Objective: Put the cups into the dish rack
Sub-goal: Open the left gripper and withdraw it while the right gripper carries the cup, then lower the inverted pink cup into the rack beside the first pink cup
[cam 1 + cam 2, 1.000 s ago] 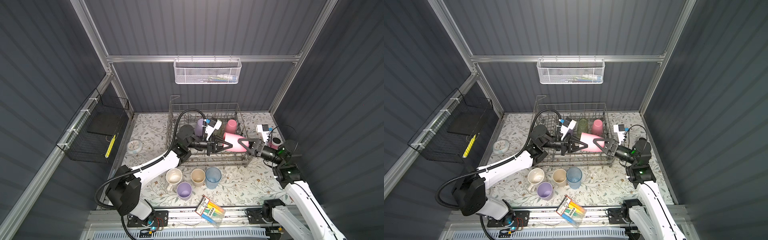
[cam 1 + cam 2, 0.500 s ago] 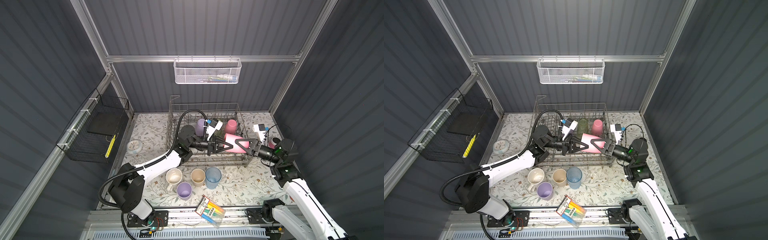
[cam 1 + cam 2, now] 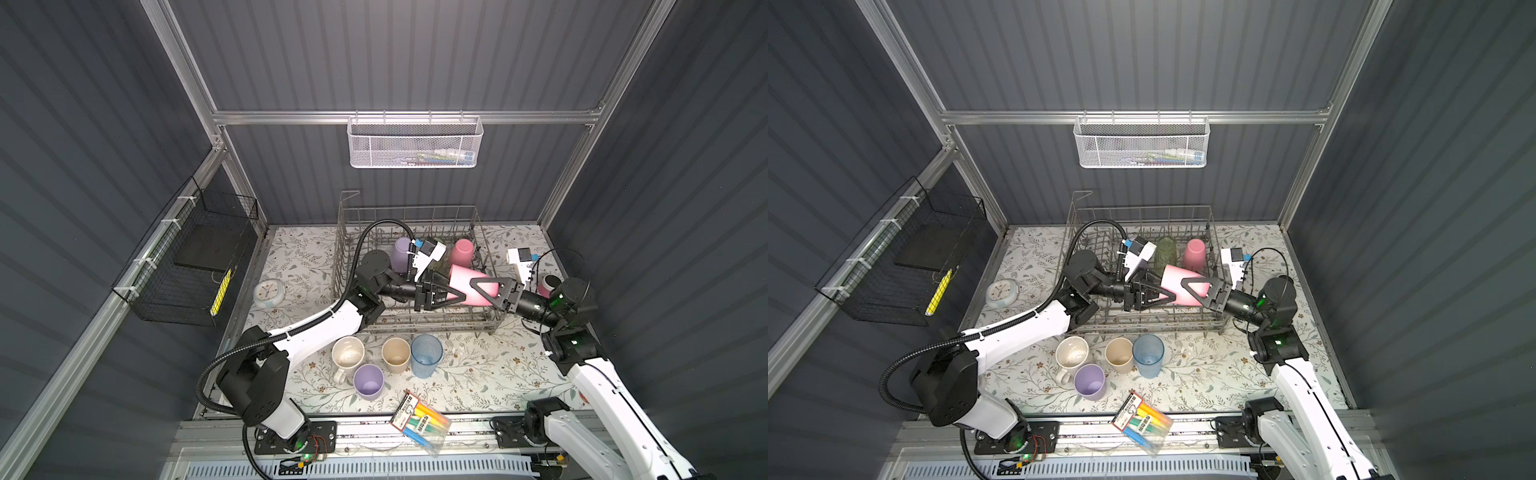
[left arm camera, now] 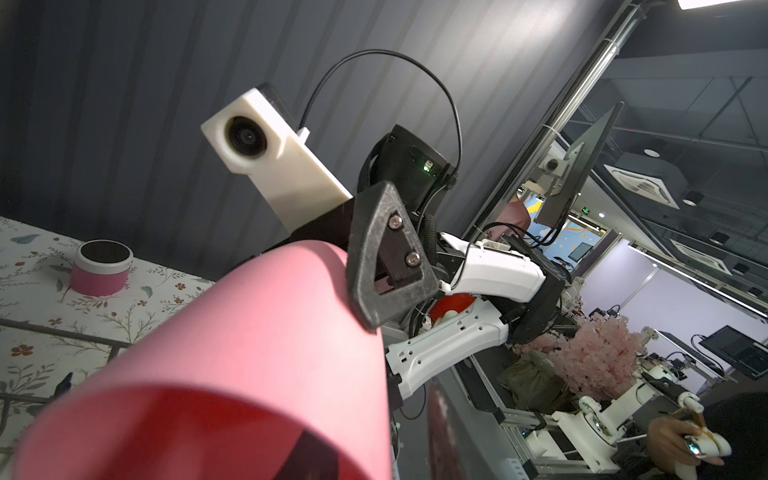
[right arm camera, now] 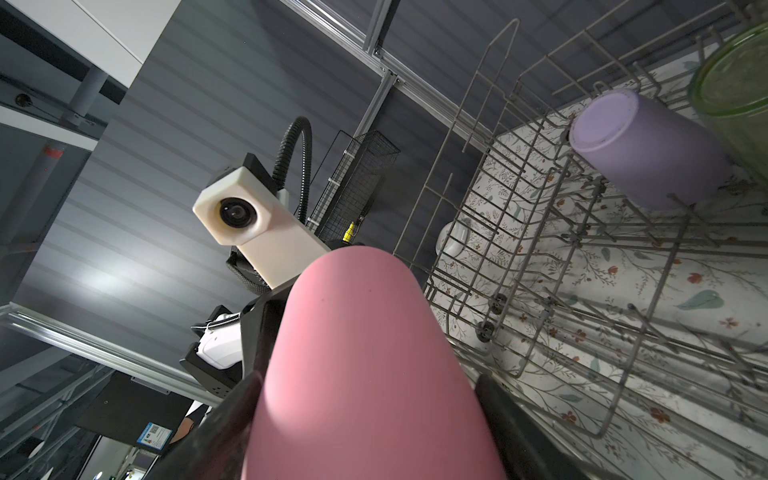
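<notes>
A pink cup [image 3: 461,277] [image 3: 1172,277] lies on its side in the air above the dish rack [image 3: 415,325] [image 3: 1142,212]. My right gripper [image 3: 478,289] [image 5: 365,415] is shut on its base end, with its fingers [image 5: 509,419] pressed to both sides. My left gripper [image 3: 451,291] [image 3: 1163,293] is at the cup's mouth. Its jaws are parted, with one finger [image 4: 311,457] inside. A lilac cup [image 3: 401,253], a second pink cup [image 3: 462,250] and a green tumbler [image 3: 1165,251] stand upside down in the rack. In front of it stand a cream mug [image 3: 348,353], a beige cup [image 3: 395,353], a blue cup [image 3: 427,353] and a lilac cup [image 3: 368,380].
A clear marker pack [image 3: 419,424] lies at the front edge. A small round clock [image 3: 268,291] sits left of the rack and a pink jar [image 3: 548,284] right of it. A black wire basket [image 3: 195,266] hangs on the left wall and a white mesh basket [image 3: 415,141] on the back wall.
My right gripper has stayed closed on the pink cup's base end. My left gripper's jaws have loosened at the cup's rim.
</notes>
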You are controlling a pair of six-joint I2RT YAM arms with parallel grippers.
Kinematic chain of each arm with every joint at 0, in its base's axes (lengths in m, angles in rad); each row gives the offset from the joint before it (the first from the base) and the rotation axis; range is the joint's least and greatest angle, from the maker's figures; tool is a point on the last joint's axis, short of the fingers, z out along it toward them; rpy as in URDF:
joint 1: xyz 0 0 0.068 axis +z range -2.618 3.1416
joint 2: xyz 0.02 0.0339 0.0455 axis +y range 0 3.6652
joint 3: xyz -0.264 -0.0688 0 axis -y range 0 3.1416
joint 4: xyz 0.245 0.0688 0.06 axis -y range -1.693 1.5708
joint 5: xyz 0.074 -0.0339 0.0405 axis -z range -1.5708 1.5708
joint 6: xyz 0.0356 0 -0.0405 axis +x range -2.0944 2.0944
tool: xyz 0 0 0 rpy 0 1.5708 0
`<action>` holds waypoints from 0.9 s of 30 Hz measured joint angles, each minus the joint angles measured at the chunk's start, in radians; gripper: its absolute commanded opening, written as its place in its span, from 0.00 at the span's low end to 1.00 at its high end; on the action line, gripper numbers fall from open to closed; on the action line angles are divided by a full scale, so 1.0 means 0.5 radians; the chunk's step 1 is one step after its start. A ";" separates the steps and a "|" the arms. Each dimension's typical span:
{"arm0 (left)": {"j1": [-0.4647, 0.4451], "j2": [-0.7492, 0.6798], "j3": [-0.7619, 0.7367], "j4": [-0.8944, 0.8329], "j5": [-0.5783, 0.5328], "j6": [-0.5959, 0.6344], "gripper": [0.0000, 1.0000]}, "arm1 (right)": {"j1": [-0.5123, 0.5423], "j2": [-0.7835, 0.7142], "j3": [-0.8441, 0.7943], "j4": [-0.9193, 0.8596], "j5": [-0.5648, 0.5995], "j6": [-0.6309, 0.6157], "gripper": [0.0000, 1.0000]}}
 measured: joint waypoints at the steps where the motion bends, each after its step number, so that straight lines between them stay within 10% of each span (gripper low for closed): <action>1: 0.000 -0.004 0.000 -0.026 -0.007 0.014 0.55 | 0.000 -0.015 0.018 -0.049 0.014 -0.034 0.47; 14: 0.000 -0.420 -0.125 -0.579 -0.318 0.431 0.66 | -0.116 0.014 0.584 -0.965 0.250 -0.630 0.48; 27: 0.000 -0.784 -0.252 -1.183 -0.752 0.847 0.68 | -0.022 0.897 1.422 -1.936 1.008 -1.308 0.46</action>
